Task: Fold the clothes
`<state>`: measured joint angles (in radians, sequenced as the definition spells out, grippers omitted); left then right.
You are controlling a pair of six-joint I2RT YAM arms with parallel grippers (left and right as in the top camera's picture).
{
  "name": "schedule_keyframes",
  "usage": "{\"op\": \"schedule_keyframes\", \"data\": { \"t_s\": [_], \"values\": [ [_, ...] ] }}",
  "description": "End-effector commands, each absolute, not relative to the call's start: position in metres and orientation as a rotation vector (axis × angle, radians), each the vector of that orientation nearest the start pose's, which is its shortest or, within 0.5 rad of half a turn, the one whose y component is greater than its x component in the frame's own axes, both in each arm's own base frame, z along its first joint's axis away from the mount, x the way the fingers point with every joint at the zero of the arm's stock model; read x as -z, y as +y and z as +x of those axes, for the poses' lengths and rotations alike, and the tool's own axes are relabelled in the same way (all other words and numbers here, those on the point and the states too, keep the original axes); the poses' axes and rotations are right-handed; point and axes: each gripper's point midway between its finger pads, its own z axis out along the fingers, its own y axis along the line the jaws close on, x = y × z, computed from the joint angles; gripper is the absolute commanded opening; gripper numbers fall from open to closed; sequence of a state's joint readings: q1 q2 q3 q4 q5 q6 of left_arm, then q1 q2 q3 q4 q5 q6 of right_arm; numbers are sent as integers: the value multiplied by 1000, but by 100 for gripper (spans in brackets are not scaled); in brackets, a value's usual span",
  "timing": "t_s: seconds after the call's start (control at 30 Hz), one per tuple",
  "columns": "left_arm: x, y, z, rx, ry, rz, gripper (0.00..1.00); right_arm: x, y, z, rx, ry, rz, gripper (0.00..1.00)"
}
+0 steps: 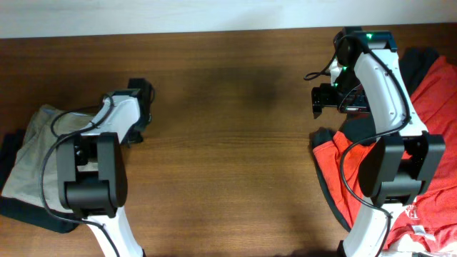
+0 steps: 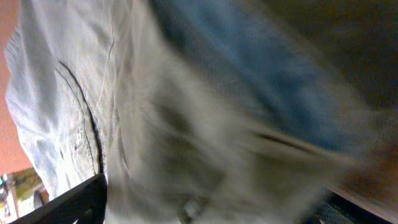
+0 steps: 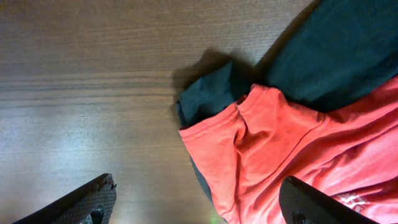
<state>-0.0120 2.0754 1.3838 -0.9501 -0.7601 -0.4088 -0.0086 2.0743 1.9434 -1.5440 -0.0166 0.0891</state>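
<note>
Colours on the bench [image 1: 228, 143]: dark brown, wood-grained.
Trousers [image 1: 25, 164] pale khaki; garment [image 1: 439, 100] red over dark charcoal cloth [image 3: 336, 50]; arms [image 1: 378, 78] white, black.

Left arm [image 1: 118, 114] and right arm [image 1: 382, 86] bent forward, left fingers [image 2: 74, 202] and right fingers [image 3: 87, 202] spread wide

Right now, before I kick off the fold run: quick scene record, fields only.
surface: wooden table
target: khaki trousers, folded at the table's left edge, fairly flat
under target: dark cloth shows beneath them
left gripper: by the trousers; wrist view blurred and full of khaki fabric; open or shut unclear
right gripper: open, empty, over the edge of the right pile
other clothes: red garment on a dark garment, heaped at right
fold status: trousers folded
</note>
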Motion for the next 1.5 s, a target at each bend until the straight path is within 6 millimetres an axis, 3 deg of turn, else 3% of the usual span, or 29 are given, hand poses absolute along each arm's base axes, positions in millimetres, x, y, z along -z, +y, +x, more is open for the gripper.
{"op": "schedule_keyframes", "data": {
  "t_s": [0.0,0.03,0.07,0.1,0.17,0.27,0.4,0.5,0.57,0.67,0.7,0.73,0.83,1.0,1.07,1.23,1.4,1.47],
  "values": [
    [-33,142,342,-1177,2796,-609,68,-140,1,373,-25,3210,144,88],
    [-33,144,341,-1175,2798,-617,29,-140,1,372,-25,3215,145,88],
    [-34,144,341,-1182,2812,-595,6,-140,0,372,-24,3217,145,88],
    [-40,144,341,-1186,2818,-593,0,-140,0,372,-24,3217,144,87],
    [-70,149,346,-1234,2790,-586,0,-140,0,372,-24,3217,144,88],
    [-139,154,363,-1199,2642,-641,0,-140,0,372,-23,3217,144,88],
    [-213,175,355,-1384,2372,-683,2,-140,0,372,-20,3217,143,88],
    [-220,182,354,-1382,2350,-719,26,-140,0,372,-20,3217,144,88],
    [-208,177,358,-1271,2403,-738,26,-140,0,372,-20,3217,144,88],
    [-207,176,360,-1259,2402,-742,26,-140,0,372,-20,3217,144,88],
    [-207,176,360,-1259,2402,-742,21,-140,0,372,-20,3217,144,88],
    [-209,177,360,-1274,2403,-726,11,-140,0,372,-20,3217,144,88],
    [-251,223,362,-1550,2292,-629,0,-140,0,372,-20,3217,144,87],
    [-316,273,359,-1602,2200,-692,0,-140,0,371,-19,3218,145,88],
    [-332,289,360,-1619,2153,-703,0,-140,0,371,-19,3218,145,88],
    [-342,309,371,-1617,2173,-580,0,-140,0,371,-20,3221,146,88],
    [-293,299,389,-1309,2395,-361,0,-140,0,368,-19,3232,146,88],
    [-259,290,390,-1220,2488,-290,0,-140,0,368,-19,3233,146,88]
  ]
}}
